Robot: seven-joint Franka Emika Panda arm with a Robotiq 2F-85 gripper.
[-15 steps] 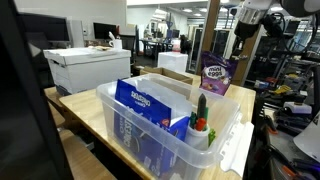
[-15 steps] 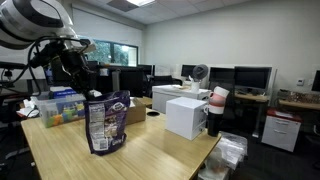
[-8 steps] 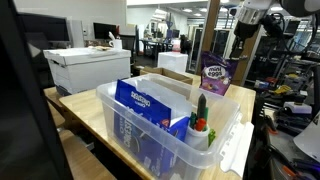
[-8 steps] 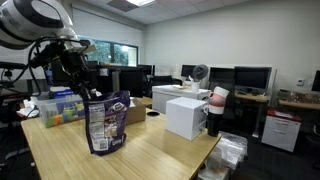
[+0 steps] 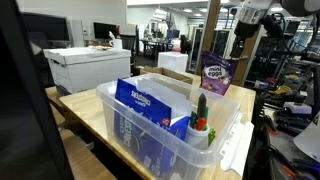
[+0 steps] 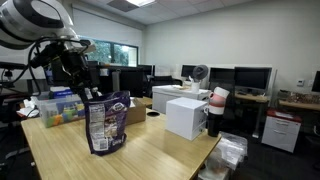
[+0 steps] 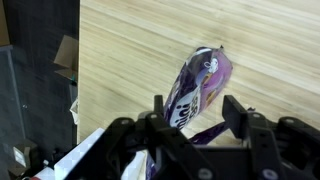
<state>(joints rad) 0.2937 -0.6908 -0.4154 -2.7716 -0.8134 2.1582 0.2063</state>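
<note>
The purple snack bag (image 7: 200, 85) stands upright on the wooden table (image 7: 150, 40), out on the open part of the top, well apart from the clear plastic bin (image 5: 105, 95) and from the white box (image 6: 185, 115). In both exterior views it stands on its own base, with its top seam upward (image 5: 215, 78).

In the wrist view the gripper (image 7: 195, 108) hangs directly over the bag. Its jaws are spread, one finger on each side of the bag's top, and they do not squeeze it. Whether one finger (image 7: 156, 108) brushes the foil, I cannot tell.

I judge that the step in hand is the work at the bag's top with the jaws apart. To do it well, the gripper should stay centred over the seam, so that both fingers keep a gap to the foil. Any move should be straight up or down, not sideways. Such a bag is probably light and stands on a narrow base, so a small drag could tip it over.
</note>
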